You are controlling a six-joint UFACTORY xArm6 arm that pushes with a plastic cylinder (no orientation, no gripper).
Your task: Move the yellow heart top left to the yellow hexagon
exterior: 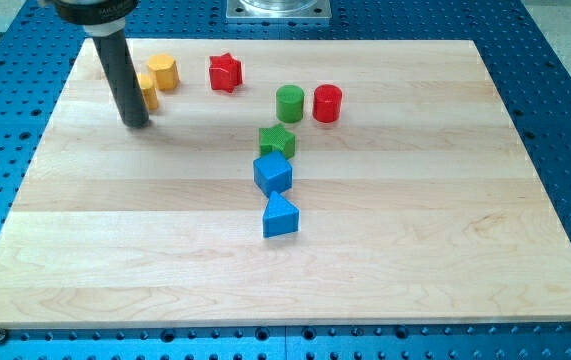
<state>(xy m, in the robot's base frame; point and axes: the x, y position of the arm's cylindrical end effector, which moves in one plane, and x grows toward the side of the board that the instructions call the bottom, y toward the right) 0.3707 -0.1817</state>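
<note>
The yellow hexagon sits near the view's top left of the wooden board. The yellow heart lies just below and left of it, nearly touching, partly hidden behind my rod. My tip rests on the board just below and slightly left of the yellow heart, close to it.
A red star lies right of the hexagon. A green cylinder and a red cylinder stand near the top middle. Below them lie a green star, a blue cube and a blue triangular block.
</note>
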